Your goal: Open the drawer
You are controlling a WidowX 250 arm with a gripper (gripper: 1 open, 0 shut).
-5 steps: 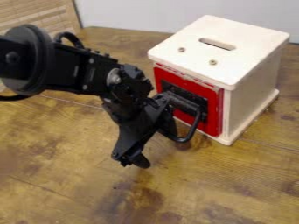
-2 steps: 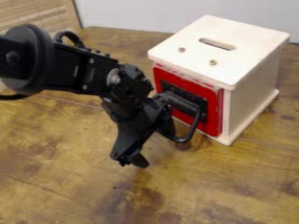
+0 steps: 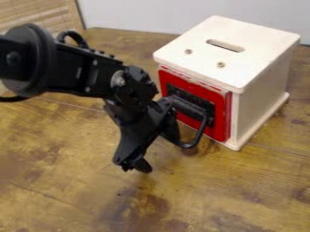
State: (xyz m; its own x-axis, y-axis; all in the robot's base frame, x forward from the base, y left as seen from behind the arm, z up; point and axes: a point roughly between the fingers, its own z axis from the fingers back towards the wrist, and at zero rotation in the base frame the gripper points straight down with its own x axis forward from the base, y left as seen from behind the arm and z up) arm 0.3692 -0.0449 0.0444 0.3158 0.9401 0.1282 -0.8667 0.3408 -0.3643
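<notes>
— On the wooden table (image 3: 72, 195), right of centre, a cream box (image 3: 248, 63) is seen; what is set into its front?

— A red drawer (image 3: 194, 98) is set there, faced with a black plate (image 3: 198, 106) and fitted with a large black loop handle (image 3: 194, 127) that juts out toward the arm. The drawer front is seen about flush with the box.

— How is the gripper (image 3: 140, 149) held?

— It is pointed steeply down just left of the handle, with its jaws close together; nothing is seen gripped.
</notes>
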